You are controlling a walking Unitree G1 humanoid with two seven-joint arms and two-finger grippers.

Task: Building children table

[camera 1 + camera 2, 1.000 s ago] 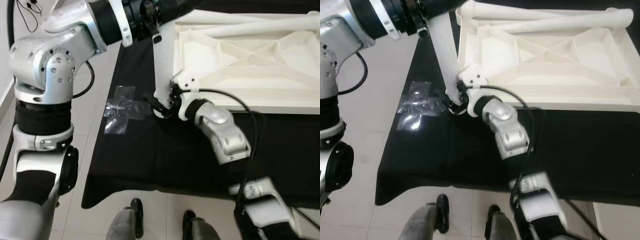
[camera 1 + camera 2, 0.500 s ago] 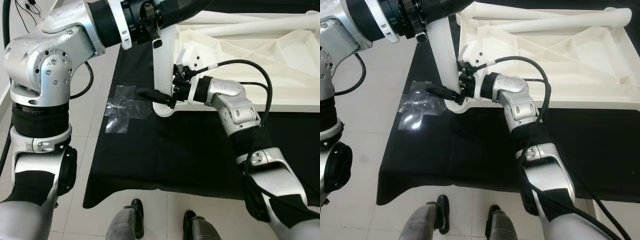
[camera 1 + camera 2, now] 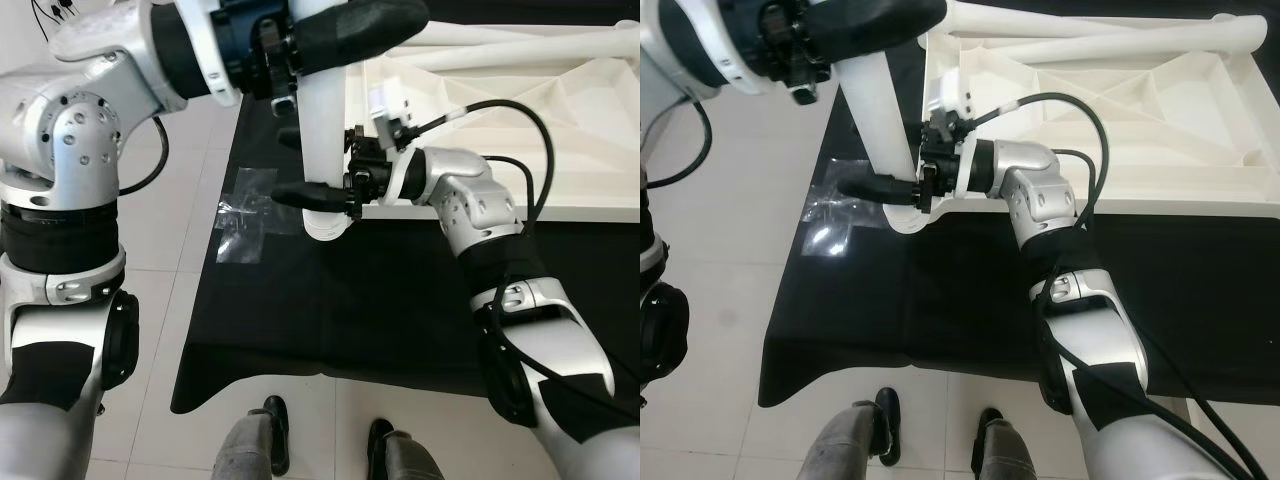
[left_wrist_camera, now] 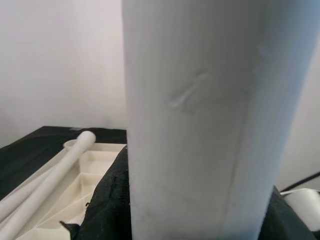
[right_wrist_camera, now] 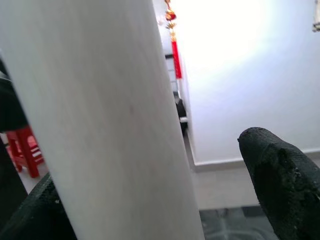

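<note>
A white table leg [image 3: 322,130] stands nearly upright over the black cloth [image 3: 330,310], its lower end [image 3: 326,226] just beside the near left corner of the upturned white table top [image 3: 560,150]. My left gripper [image 3: 370,22] is shut on the leg's upper part. My right gripper [image 3: 300,196] reaches in from the right near the leg's lower end. The leg lies between its fingers, and one finger [image 5: 280,175] stands apart from it in the right wrist view. Two more white legs [image 3: 520,45] lie on the table top.
Strips of clear tape lie at the cloth's left edge, beside the leg's foot. Pale floor tiles [image 3: 170,300] run along the left. Two black shoes below grey legs [image 3: 270,440] show at the bottom edge, just before the cloth's near border.
The leg has swung more upright and closer to the table top's corner. My right arm has risen from below to the leg's right side. My left arm has shifted along with the leg.
</note>
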